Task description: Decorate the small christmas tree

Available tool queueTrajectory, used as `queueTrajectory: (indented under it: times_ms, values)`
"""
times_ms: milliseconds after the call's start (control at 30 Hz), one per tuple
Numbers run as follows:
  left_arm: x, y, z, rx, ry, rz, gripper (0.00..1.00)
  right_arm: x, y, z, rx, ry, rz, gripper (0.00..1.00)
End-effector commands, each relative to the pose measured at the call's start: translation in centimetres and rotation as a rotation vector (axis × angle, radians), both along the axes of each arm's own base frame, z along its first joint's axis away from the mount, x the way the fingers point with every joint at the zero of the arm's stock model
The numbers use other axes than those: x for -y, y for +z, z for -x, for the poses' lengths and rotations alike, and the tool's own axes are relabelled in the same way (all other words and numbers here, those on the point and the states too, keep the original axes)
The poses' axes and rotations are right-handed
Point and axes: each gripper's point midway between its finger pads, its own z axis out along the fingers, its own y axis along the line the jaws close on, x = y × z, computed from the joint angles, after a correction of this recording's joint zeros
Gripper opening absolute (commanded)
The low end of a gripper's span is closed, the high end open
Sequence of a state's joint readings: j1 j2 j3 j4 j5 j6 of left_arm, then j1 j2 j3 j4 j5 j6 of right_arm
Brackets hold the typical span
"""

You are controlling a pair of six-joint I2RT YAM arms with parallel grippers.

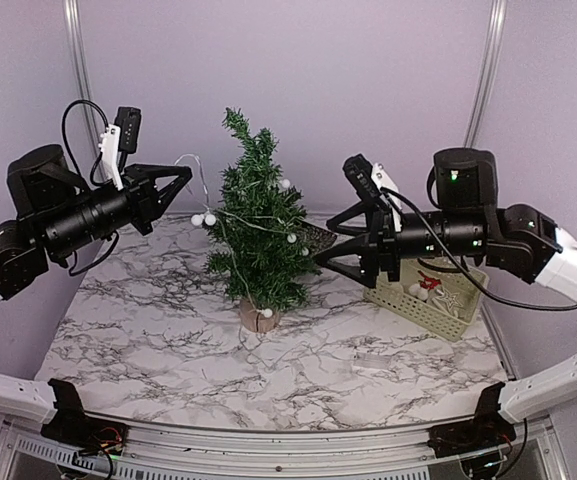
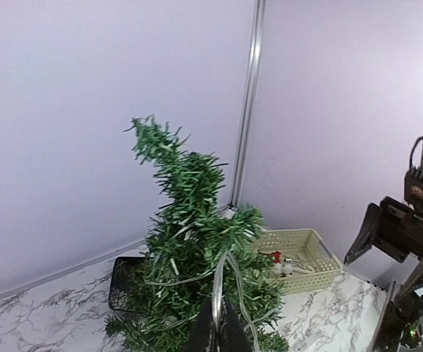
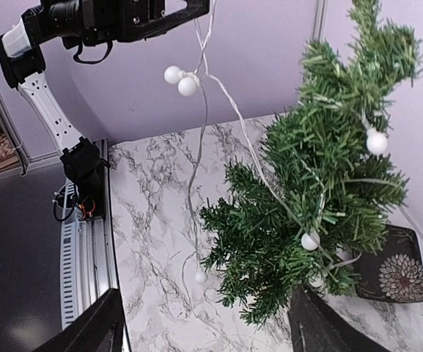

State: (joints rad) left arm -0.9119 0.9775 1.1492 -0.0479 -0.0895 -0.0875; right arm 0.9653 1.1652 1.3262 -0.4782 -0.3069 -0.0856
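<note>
Top external: the small christmas tree [image 1: 258, 235] stands upright on its log-slice base, centre of the marble worktop [image 1: 158, 350] and a little toward the back. A light string [image 3: 188, 86] with white bulbs lies across several branches, and one bulb sits down by the base.

Left gripper [image 1: 183, 175] is at 10 o'clock from the tree, raised to about crown height. Its fingers [image 2: 215, 326] are clenched on the string; the left wrist view shows the wire running into the closed tips. From the right wrist view, two bulbs hang just under that grip, one strand slants into the branches, and another drops in a loose loop toward the worktop.

Right gripper [image 1: 323, 247] is at 3 o'clock, just beside the branch tips. Its fingers [image 3: 101, 326] are released and spread wide, with nothing between them.

A cream basket [image 1: 418, 315] sits at 4 o'clock, apart from the tree, with red and white ornaments [image 1: 426, 287] inside. A dark patterned dish [image 3: 398, 271] lies close behind the tree at 2 o'clock.

My read: I am mid-way through draping the lights. The tree's right side is strung, but the length on the left hangs in air. Next I need to bring the held end in low around the 9 o'clock side and settle it into the branches before letting go. The tree looks light, so I will keep the wire slack and may steady the tree with the right gripper. The ornaments come after.
</note>
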Motion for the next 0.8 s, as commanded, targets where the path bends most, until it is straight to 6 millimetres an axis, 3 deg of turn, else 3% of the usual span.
queueTrajectory:
  times_ms: [0, 133, 233, 500, 667, 767]
  values:
    - [-2.5, 0.0, -3.2, -0.042, 0.168, 0.093, 0.00, 0.6, -1.8, -1.2, -0.013, -0.064, -0.044, 0.72]
    - [-2.7, -3.0, -5.1, -0.113, 0.214, 0.056, 0.00, 1.3, -4.3, -1.7, -0.035, -0.098, -0.021, 0.68]
    - [-3.1, -6.3, -6.0, -0.181, 0.258, 0.009, 0.00, 1.8, -5.4, -2.1, -0.052, -0.112, -0.014, 0.66]
    - [-5.0, -13.0, -8.8, -0.346, 0.398, -0.033, 0.00, 2.2, -6.9, -2.7, -0.074, -0.121, 0.012, 0.64]
    - [-5.4, -15.3, -10.2, -0.421, 0.444, -0.023, 0.01, 2.0, -7.6, -2.8, -0.084, -0.108, 0.035, 0.64]
    - [-5.6, -16.4, -10.8, -0.472, 0.450, -0.004, 0.13, 2.0, -7.8, -2.9, -0.087, -0.108, 0.042, 0.64]
